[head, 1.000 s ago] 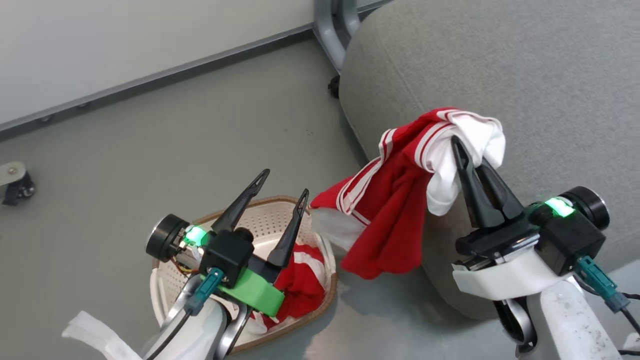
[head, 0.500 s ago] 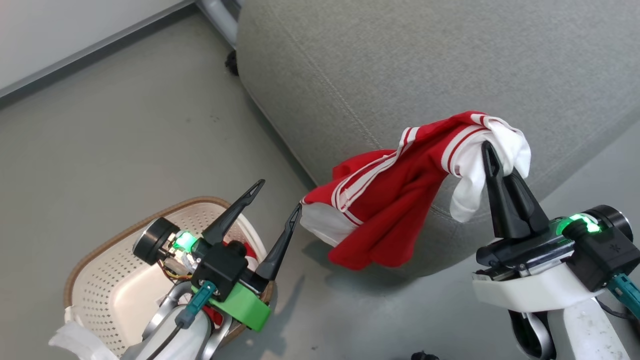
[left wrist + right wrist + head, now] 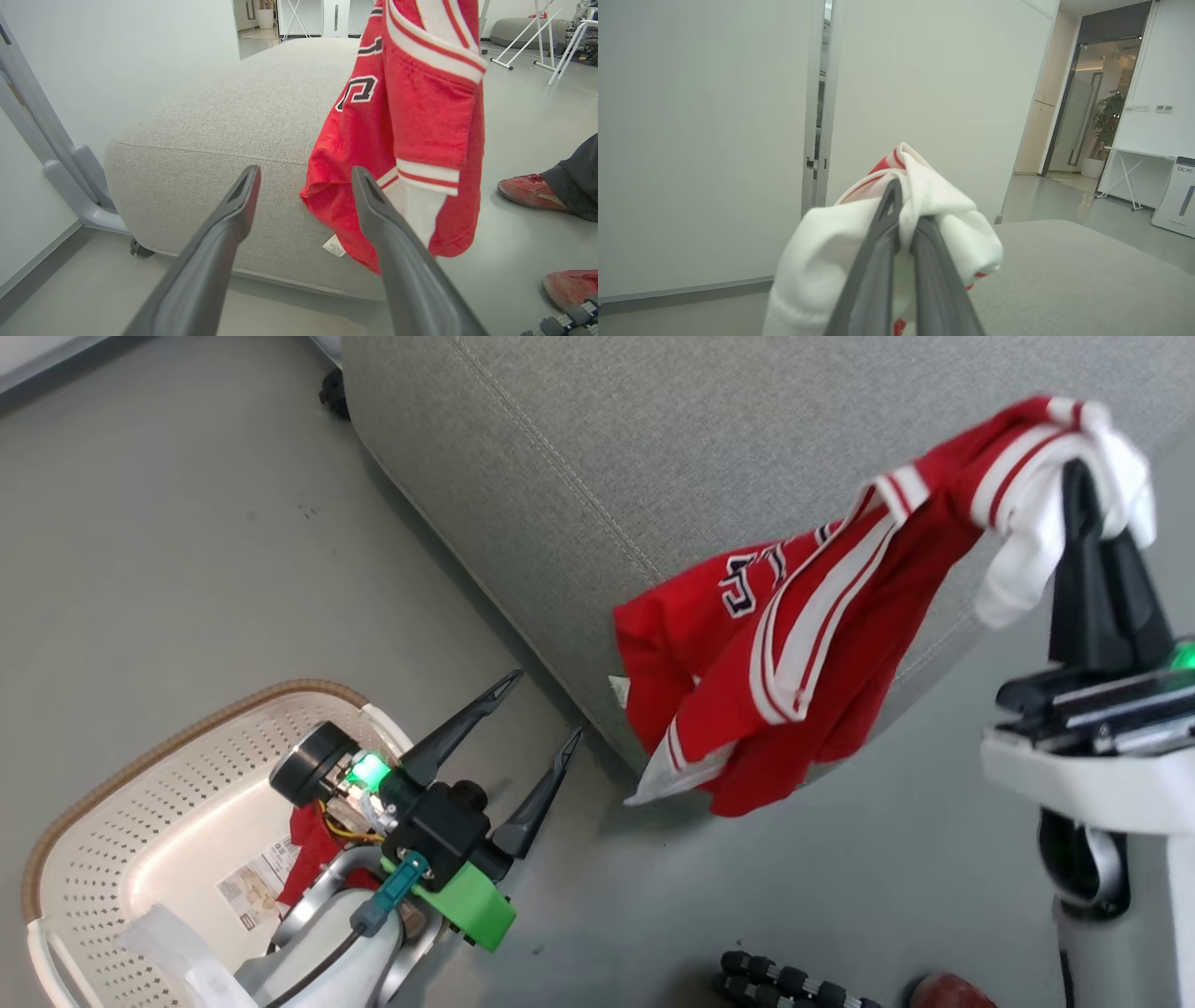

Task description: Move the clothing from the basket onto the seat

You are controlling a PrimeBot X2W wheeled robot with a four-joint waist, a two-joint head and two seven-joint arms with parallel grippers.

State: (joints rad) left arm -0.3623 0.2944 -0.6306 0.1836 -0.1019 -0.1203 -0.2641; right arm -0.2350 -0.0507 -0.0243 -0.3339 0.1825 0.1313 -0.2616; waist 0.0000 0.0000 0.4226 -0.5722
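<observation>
A red garment (image 3: 794,644) with white stripes and black lettering hangs from my right gripper (image 3: 1078,476), which is shut on its white end. It dangles in front of the grey seat (image 3: 653,457) beside the seat's rounded edge. The right wrist view shows my right gripper (image 3: 906,224) pinching bunched white cloth (image 3: 943,205) above the seat (image 3: 1064,270). My left gripper (image 3: 549,705) stands open and empty over the floor, just right of the cream basket (image 3: 187,719). A second red garment (image 3: 308,859) lies in the basket, partly hidden by my left arm. In the left wrist view, the left gripper (image 3: 306,172) points at the seat (image 3: 224,121) and the garment (image 3: 411,116).
A person's red shoes (image 3: 528,189) (image 3: 570,284) stand on the floor right of the seat. A black beaded object (image 3: 784,980) lies at the bottom edge. A grey metal frame leg (image 3: 70,186) stands by the wall left of the seat, and a caster (image 3: 331,383) shows at the seat's corner.
The head camera has swung, so the whole picture has shifted. My right gripper has carried the garment higher and rightwards, so its lettering now shows. The left gripper stays open by the basket.
</observation>
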